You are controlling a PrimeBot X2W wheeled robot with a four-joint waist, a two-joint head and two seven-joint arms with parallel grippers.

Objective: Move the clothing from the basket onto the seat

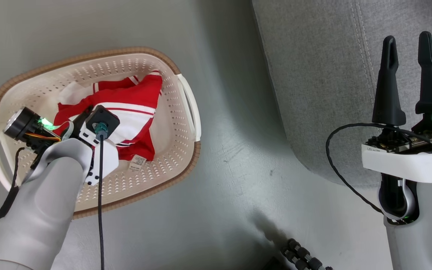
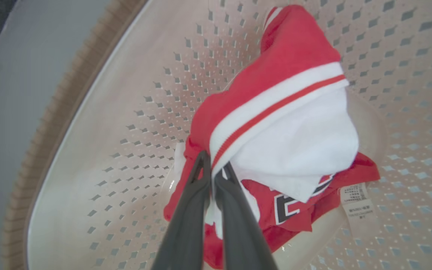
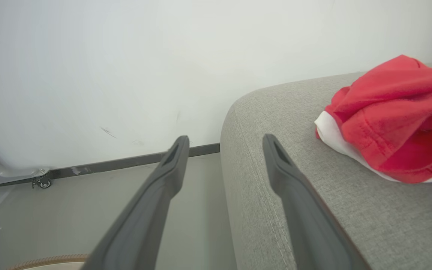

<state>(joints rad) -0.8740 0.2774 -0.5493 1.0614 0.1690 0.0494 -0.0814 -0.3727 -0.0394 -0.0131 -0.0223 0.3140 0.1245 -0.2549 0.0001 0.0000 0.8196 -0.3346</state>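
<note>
left gripper (image 2: 213, 165) pinched shut on clothing (image 2: 276, 123) inside basket (image 2: 126, 112).
a fold of red-and-white fabric is clamped between the fingertips (image 2: 202, 170); the pile is seen on the basket bottom, tag (image 2: 358, 204) beside it. right gripper (image 3: 225, 140) is held with jaws spread, empty, at the edge of the grey seat (image 3: 313, 210), where a red garment (image 3: 396, 112) is lying.
</note>
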